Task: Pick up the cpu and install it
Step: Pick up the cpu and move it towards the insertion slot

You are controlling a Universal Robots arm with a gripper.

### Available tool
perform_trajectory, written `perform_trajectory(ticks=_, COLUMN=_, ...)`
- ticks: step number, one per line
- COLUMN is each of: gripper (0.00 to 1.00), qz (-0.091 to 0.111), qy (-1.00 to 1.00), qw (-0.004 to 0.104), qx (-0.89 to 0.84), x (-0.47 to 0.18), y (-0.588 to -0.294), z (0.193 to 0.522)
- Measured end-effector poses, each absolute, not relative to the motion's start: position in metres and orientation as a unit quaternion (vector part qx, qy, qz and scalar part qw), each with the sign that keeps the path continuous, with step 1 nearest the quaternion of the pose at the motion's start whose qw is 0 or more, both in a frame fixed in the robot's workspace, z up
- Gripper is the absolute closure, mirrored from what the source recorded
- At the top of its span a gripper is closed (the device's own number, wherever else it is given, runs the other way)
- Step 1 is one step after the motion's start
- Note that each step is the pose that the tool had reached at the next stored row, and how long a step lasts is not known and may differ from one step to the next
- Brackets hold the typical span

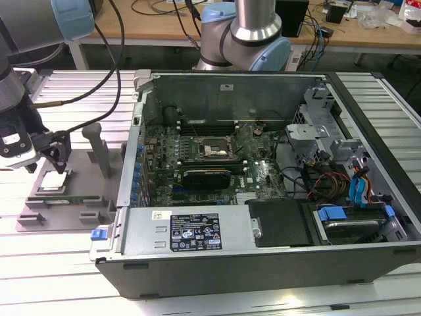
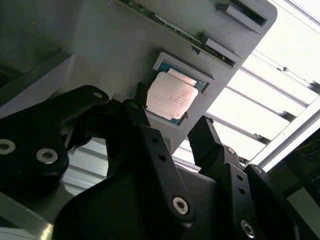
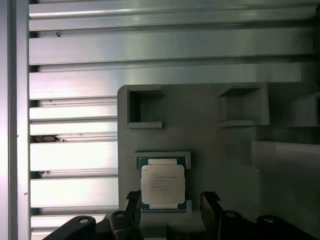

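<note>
The slatted aluminium worktop (image 1: pixel 39 276) carries the open computer case (image 1: pixel 263 263), which stands to the exterior view's right of the grey holder (image 1: pixel 79 220). The work of this moment is at that holder. The hand (image 1: pixel 58 153) hangs just above the holder's pocket. Its fingers (image 3: pixel 132 200) are spread and grip nothing, one on each side of the cpu (image 3: pixel 162 182). The cpu lies flat in the shallow recess with its metal top up.

The step in hand looks like the grasp. I judge it goes best with the hand square to the chip's edges and centred, so both fingers meet opposite sides together. They should sit low enough to catch the thin rim without pressing on the recess walls.

Room on the holder is tight. Its upright post (image 1: pixel 99 151) rises beside the hand, and the memory stick (image 1: pixel 59 199) lies just beside the pocket. Straight up from the holder the way looks free.
</note>
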State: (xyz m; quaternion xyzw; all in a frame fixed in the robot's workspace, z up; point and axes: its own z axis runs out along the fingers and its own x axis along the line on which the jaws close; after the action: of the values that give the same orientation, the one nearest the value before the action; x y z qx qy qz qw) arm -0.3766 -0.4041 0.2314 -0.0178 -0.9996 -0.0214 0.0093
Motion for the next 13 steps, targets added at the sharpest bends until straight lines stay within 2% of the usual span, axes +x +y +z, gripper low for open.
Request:
perform_trajectory(ticks=4, gripper=0.40, qz=-0.021, qy=-1.000, qw=0.009, qx=-0.016, x=-0.378, y=-0.404, z=0.212)
perform_trajectory(ticks=13, gripper=0.40, qz=-0.021, qy=-1.000, qw=0.010, qx=-0.005, x=-0.380, y=-0.404, z=0.198)
